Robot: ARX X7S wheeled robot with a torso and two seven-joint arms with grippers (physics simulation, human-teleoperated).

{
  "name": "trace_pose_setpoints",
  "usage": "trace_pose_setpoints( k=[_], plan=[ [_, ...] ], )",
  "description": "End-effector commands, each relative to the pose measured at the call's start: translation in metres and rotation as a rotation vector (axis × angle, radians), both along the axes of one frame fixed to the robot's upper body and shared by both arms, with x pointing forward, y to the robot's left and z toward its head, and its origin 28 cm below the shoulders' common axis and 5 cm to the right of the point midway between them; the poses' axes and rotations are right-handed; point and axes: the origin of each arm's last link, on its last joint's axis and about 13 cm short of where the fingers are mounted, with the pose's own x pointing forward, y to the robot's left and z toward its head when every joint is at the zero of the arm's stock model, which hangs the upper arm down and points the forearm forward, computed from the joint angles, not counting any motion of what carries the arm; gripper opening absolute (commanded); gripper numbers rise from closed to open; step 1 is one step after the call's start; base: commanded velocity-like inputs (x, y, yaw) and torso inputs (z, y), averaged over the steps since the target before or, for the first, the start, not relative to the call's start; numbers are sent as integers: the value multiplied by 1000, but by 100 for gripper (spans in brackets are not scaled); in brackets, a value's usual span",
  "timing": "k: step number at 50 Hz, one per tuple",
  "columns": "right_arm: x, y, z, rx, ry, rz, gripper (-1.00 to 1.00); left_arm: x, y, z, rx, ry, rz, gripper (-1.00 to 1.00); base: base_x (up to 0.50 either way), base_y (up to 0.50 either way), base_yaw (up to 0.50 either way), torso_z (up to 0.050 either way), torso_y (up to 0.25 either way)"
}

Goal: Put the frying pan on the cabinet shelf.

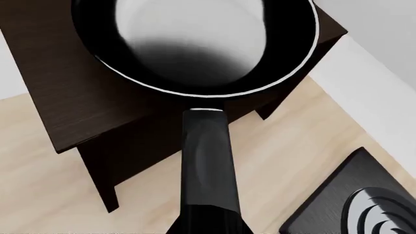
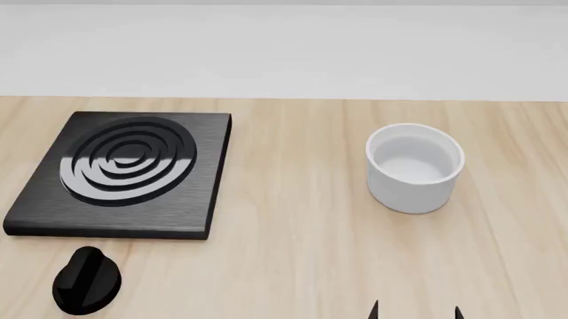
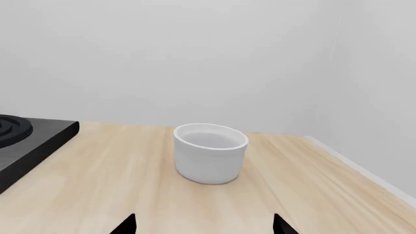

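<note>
The frying pan [image 1: 195,44] fills the left wrist view: a round, glossy black bowl with a thin pale rim and a whitish sheen inside, its far edge cut off by the frame; its long black handle [image 1: 208,165] runs straight back toward the camera, smooth and slightly swollen in the middle, the end out of sight below the frame; the pan sits over the flat top of a dark, wood-grained cabinet shelf [image 1: 71,97], though whether it rests on that surface or hangs just above cannot be told; the shelf stands on short square legs on a pale wooden counter [image 1: 46,185], and its front corner sticks out clear of the pan's rim; the left gripper's dark fingertips show at the bottom edge, closed on the handle from both sides; a corner of a square black burner plate [image 2: 124,173] with raised concentric rings shows near the handle, and in the head view it lies flat at the counter's left with a round black knob [image 2: 86,279] just in front of it; to the right, well apart, stands a white cylindrical cup [image 2: 414,167], matte and open-topped; the right gripper [image 3: 204,225] shows only two dark fingertips spread wide at the frame's edge, holding nothing, with bare counter between them and the cup; a plain white wall [image 2: 284,53] bounds the counter behind
</note>
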Motion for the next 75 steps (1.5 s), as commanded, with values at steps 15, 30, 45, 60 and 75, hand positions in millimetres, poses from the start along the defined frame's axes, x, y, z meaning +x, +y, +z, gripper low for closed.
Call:
trace_pose_setpoints(
  k=[15, 30, 45, 60, 75],
  plan=[
    [0, 0, 0, 0, 1, 0, 100, 2, -4, 10, -6, -39, -18, 100, 0, 0, 0, 0, 0],
    [0, 0, 0, 0, 1, 0, 100, 2, -6, 27, 69, -46, -60, 100, 0, 0, 0, 0, 0],
    [0, 0, 0, 0, 1, 0, 100, -5, -13, 42, 174, -69, -125, 100, 0, 0, 0, 0, 0],
    [0, 0, 0, 0, 1, 0, 100, -35, -22, 46, 309, -122, -168, 100, 0, 0, 0, 0, 0],
    [0, 0, 0, 0, 1, 0, 100, -57, -41, 48, 374, -196, -299, 100, 0, 0, 0, 0, 0]
  ],
)
